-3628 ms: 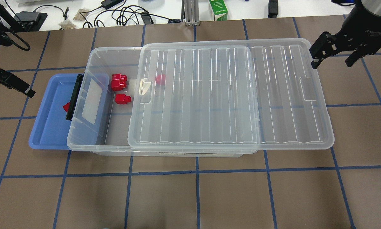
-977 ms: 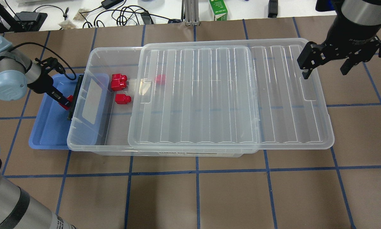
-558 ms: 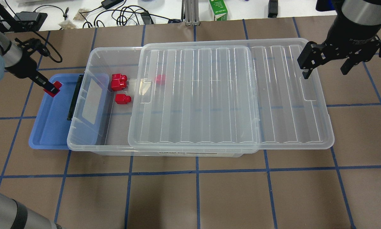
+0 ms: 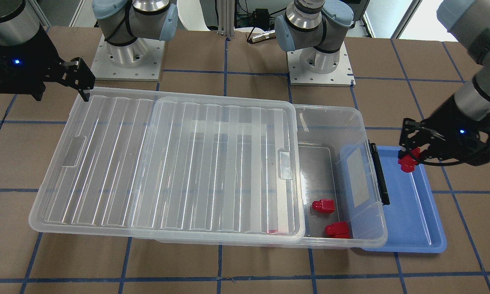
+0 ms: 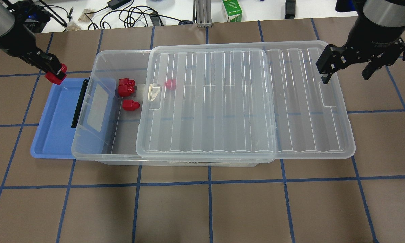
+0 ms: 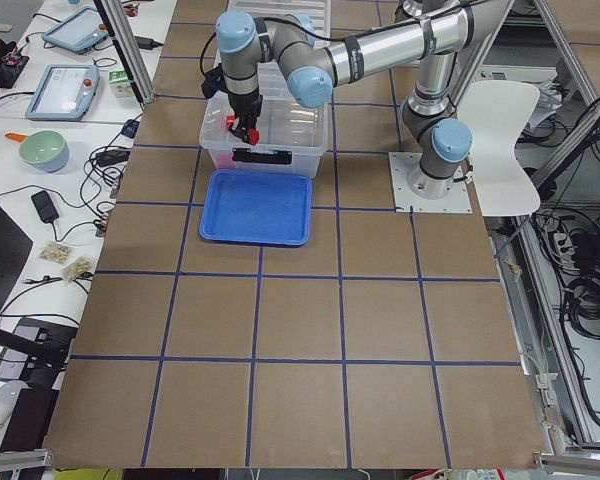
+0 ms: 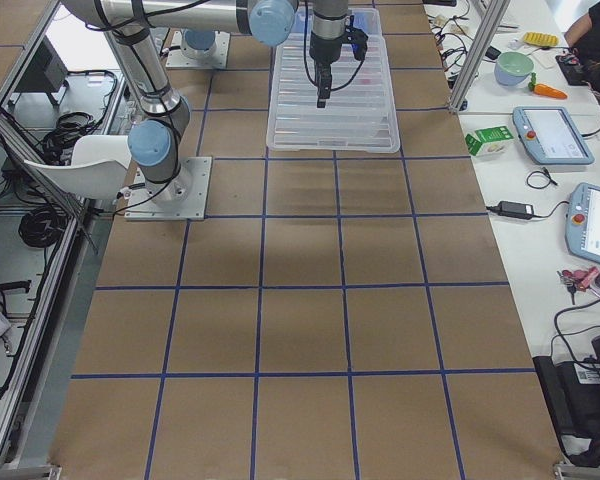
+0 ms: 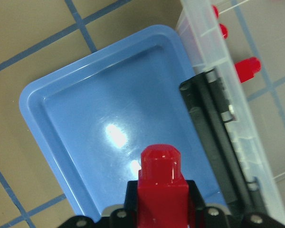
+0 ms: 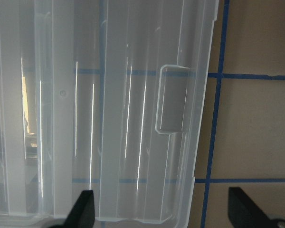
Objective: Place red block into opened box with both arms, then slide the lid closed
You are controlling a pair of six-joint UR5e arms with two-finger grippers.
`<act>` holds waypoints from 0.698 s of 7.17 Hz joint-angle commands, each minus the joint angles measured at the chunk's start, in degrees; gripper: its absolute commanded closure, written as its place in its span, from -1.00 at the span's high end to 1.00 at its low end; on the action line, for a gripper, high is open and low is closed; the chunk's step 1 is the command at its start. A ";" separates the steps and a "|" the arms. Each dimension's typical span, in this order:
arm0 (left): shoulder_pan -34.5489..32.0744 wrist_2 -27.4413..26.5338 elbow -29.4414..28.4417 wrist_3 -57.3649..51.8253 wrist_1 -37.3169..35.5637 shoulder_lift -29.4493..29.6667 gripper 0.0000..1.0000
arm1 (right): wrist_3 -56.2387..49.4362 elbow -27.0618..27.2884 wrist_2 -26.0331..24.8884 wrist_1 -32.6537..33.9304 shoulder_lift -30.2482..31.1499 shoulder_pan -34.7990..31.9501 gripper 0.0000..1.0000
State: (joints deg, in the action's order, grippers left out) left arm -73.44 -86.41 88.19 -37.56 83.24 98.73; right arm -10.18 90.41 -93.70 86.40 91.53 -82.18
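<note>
My left gripper (image 5: 55,75) is shut on a red block (image 8: 162,185), held stud-outward above the far left corner of the blue tray (image 5: 53,128). The clear box (image 5: 121,53) lies beside the tray, its left end uncovered. Two red blocks (image 5: 126,86) lie close together there, a third (image 5: 130,105) sits just in front, and one more red block (image 5: 170,83) shows through the lid. The ribbed lid (image 5: 243,101) is slid right and overhangs the box. My right gripper (image 5: 346,76) hangs open above the lid's right end, over its recessed tab (image 9: 173,104).
The box's black latch bar (image 5: 78,104) overlaps the blue tray. A green carton (image 5: 232,10) and cables (image 5: 131,15) lie past the table's far edge. The two arm bases (image 4: 128,61) (image 4: 320,61) stand in front of the box.
My left gripper reached into the blue tray, shut on the red block, then lifted it up and toward the far side. The right gripper moved slightly in over the lid's end and has stayed still since.
</note>
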 commanded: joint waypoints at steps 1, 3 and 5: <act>-7.23 -1.90 6.78 15.27 -2.97 -2.13 -1.00 | -0.01 0.03 0.01 0.00 -0.04 0.00 1.00; -9.26 -1.75 14.78 22.39 -13.67 -0.04 -1.00 | -0.01 0.03 -0.52 0.00 -0.04 0.00 1.00; -10.41 -1.57 18.06 23.07 -19.43 0.41 -1.00 | -0.27 0.03 -0.08 0.17 -0.30 0.00 1.00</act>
State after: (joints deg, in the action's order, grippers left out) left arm -83.22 -88.22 104.19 -15.15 66.69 98.72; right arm -10.26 90.48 -93.92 86.44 91.41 -82.18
